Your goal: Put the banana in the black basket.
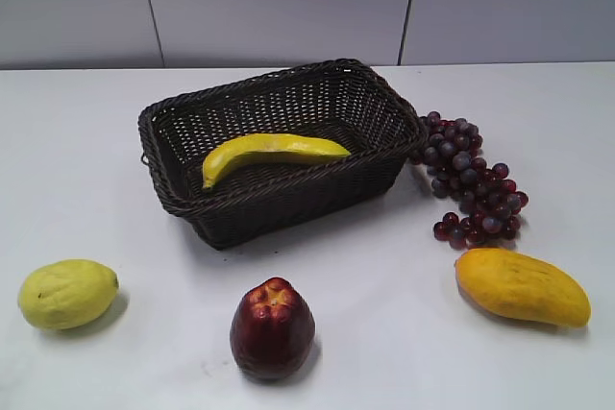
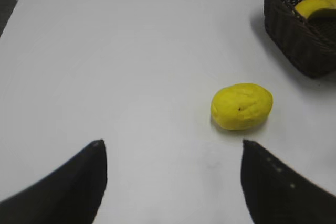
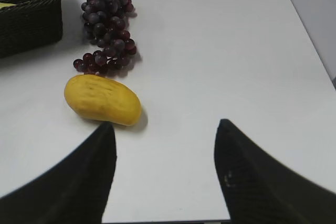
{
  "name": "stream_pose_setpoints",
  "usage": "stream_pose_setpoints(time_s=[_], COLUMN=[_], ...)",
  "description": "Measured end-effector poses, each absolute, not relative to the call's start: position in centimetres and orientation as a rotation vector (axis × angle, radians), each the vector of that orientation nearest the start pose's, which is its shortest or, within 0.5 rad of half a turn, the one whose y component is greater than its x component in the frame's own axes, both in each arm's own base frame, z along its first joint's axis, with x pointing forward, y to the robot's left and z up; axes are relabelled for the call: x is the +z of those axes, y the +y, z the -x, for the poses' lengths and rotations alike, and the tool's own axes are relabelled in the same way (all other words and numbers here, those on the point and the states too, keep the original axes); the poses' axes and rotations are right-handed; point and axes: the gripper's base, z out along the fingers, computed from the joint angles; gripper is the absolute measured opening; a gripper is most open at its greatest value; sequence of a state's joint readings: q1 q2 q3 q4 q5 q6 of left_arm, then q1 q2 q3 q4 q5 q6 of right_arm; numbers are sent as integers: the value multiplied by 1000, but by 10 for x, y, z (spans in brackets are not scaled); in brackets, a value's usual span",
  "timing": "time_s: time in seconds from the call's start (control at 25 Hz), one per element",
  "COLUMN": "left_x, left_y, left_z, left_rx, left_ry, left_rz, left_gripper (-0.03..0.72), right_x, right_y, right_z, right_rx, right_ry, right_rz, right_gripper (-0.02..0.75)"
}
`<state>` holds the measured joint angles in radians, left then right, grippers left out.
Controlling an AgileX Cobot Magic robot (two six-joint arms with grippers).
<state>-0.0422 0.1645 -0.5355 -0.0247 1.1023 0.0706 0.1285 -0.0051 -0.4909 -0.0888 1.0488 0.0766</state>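
Both claws, the left gripper [image 2: 170, 182] and right gripper [image 3: 165, 174], are held spread and empty at the lower frame edges. Far above them, the banana [image 1: 272, 153] is seen lying inside the black basket [image 1: 279, 201].

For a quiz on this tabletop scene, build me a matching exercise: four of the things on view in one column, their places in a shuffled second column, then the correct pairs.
Column one:
1. banana
2. grapes
3. mango
4. dark red fruit

Column two:
A. on the table just right of the black basket
B. front centre of the table, nearest the exterior camera
C. lying inside the basket
D. front right of the table, in front of the purple bunch

Pairs: 1-C, 2-A, 3-D, 4-B
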Motion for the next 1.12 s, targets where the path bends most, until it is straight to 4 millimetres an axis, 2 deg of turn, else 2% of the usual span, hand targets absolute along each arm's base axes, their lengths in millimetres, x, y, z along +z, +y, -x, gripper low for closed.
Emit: stream_pose_setpoints(time_s=[0.72,1.12], left_x=[278,280], left_y=[-3,-2], left_z=[-20,3], left_rx=[-13,-10], left_ry=[2194,2041], left_rz=[-123,-117], left_gripper=[591,578], right_x=[276,276], right_y=[-8,-8], right_z=[3,3], right_rx=[23,23], right_ry=[2034,2034], right_rz=[50,50], right_gripper=[482,482])
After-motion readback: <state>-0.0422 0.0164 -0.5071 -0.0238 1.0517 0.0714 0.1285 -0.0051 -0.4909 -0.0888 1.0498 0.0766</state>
